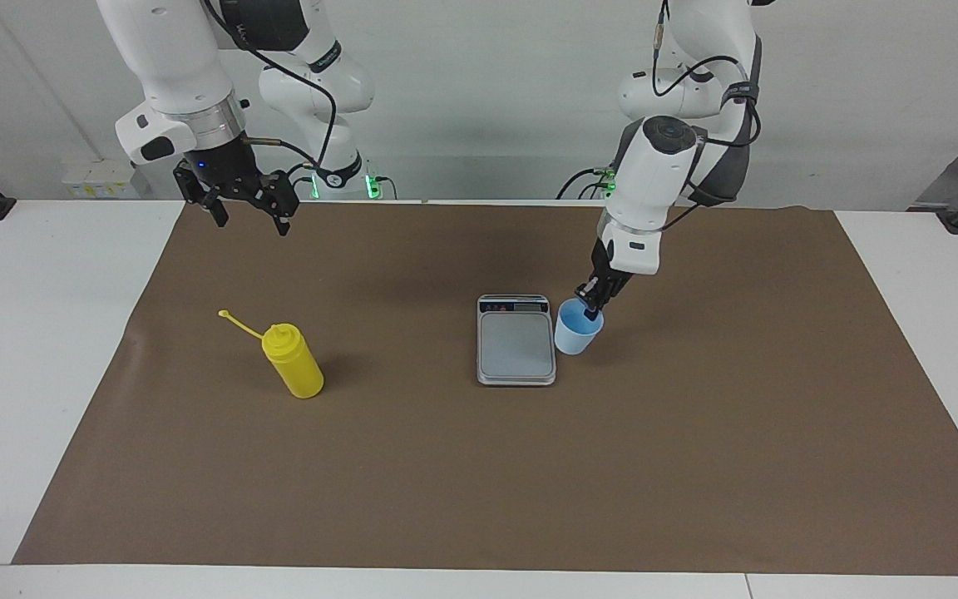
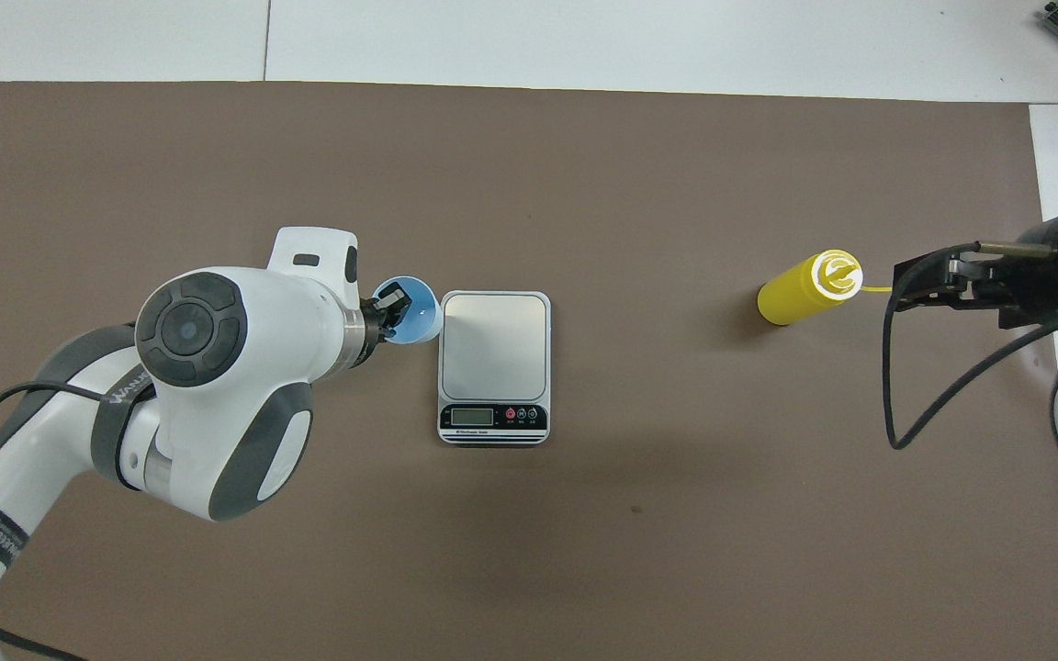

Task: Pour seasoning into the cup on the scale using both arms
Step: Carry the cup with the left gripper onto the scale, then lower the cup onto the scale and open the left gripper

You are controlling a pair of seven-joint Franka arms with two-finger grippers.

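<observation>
The light-blue cup (image 1: 575,333) (image 2: 417,317) hangs slightly tilted right beside the scale's edge on the left arm's side. My left gripper (image 1: 590,312) (image 2: 391,308) is shut on the cup's rim, one finger inside the cup. The grey scale (image 1: 516,345) (image 2: 494,344) lies flat at the middle of the mat, its plate bare. The yellow seasoning bottle (image 1: 292,362) (image 2: 804,289) stands upright toward the right arm's end, its cap strap sticking out. My right gripper (image 1: 251,223) (image 2: 898,286) waits open in the air, over the mat beside the bottle.
A brown mat (image 1: 479,466) covers most of the white table (image 1: 46,349). Cables loop from the right arm's wrist (image 2: 915,404) over the mat.
</observation>
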